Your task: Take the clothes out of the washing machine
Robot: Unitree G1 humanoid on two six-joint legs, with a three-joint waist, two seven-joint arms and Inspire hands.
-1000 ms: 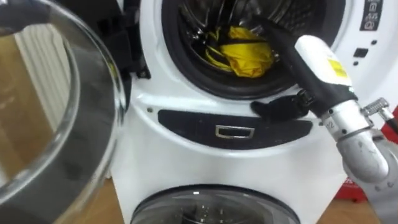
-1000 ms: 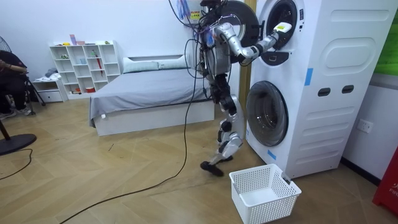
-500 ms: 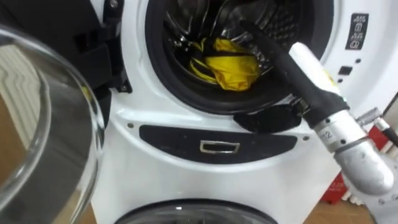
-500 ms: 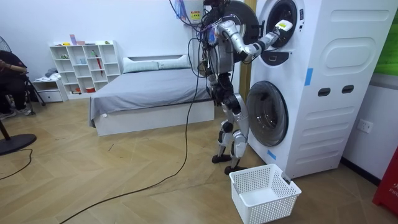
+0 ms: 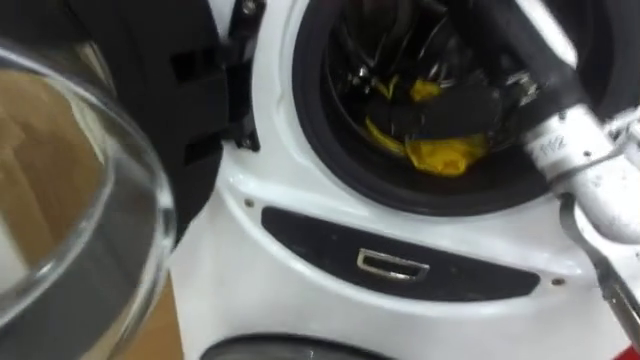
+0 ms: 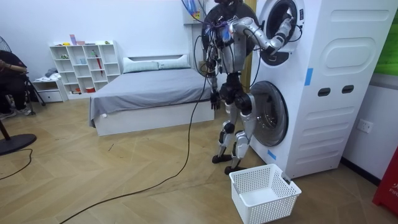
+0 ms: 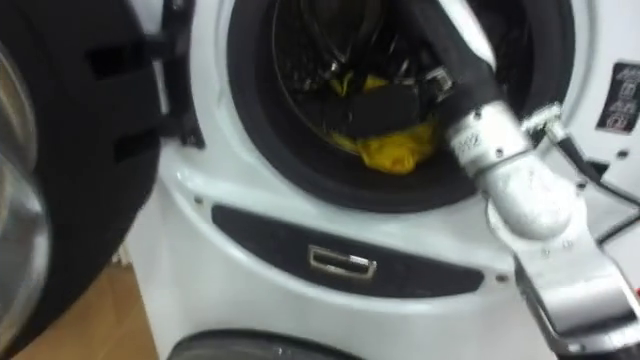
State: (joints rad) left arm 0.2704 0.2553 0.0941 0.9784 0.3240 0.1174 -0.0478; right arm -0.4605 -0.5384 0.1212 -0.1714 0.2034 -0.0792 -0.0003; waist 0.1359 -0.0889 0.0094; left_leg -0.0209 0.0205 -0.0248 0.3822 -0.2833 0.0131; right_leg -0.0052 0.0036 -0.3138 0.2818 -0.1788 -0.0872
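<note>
We see the right robot hand (image 5: 440,108) reaching into the drum (image 5: 345,60) of the upper washing machine (image 5: 290,240). It lies dark on top of the yellow garment (image 5: 445,153), which sits low at the drum's front. Its fingers have not closed on the cloth. The glass door (image 5: 70,200) is swung wide to the left, which leaves the opening free for the arm. The left robot hand (image 6: 213,99) hangs by the body. A white basket (image 6: 264,193) stands on the floor at the robot's feet, probably to take the clothes.

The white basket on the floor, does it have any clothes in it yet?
No, the white basket shows a bare mesh bottom, with nothing inside.
</note>
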